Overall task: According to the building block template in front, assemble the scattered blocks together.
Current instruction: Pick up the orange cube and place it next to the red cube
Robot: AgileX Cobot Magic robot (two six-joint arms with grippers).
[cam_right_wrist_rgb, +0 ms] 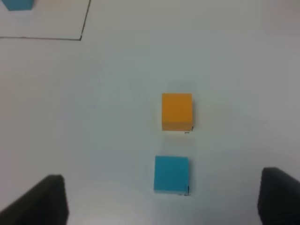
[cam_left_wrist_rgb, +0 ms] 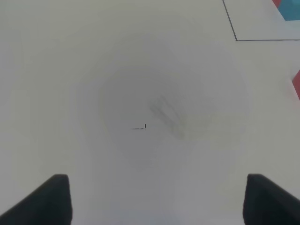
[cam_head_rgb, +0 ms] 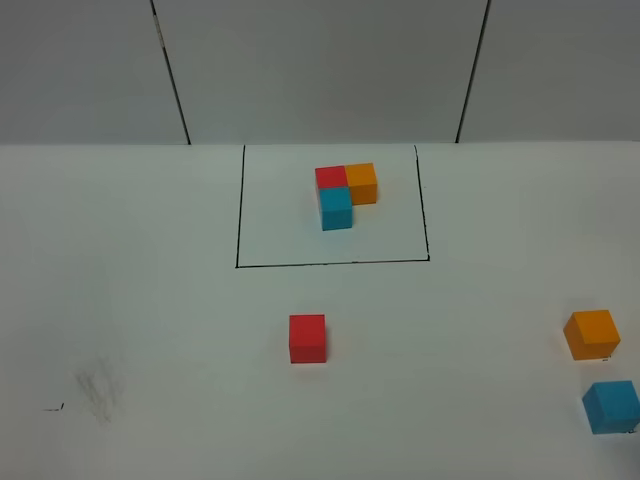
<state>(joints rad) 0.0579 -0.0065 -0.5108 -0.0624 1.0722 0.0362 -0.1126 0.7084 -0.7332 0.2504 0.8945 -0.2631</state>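
Note:
The building block template (cam_head_rgb: 345, 192), a red, orange and blue cube cluster, sits inside a black drawn rectangle (cam_head_rgb: 238, 220) at the back. The scattered blocks lie nearer: a red cube (cam_head_rgb: 307, 338) in the middle, an orange cube (cam_head_rgb: 591, 334) and a light blue cube (cam_head_rgb: 611, 406) at the right edge. My right gripper (cam_right_wrist_rgb: 166, 202) hangs open above the table, with the blue cube (cam_right_wrist_rgb: 171, 174) and orange cube (cam_right_wrist_rgb: 176, 111) ahead of its fingers. My left gripper (cam_left_wrist_rgb: 157, 200) is open over bare table. Neither arm shows in the exterior high view.
A grey smudge (cam_head_rgb: 98, 388) and a small black mark (cam_head_rgb: 53, 407) lie on the white table at the front left. A grey wall with two dark seams stands behind the table.

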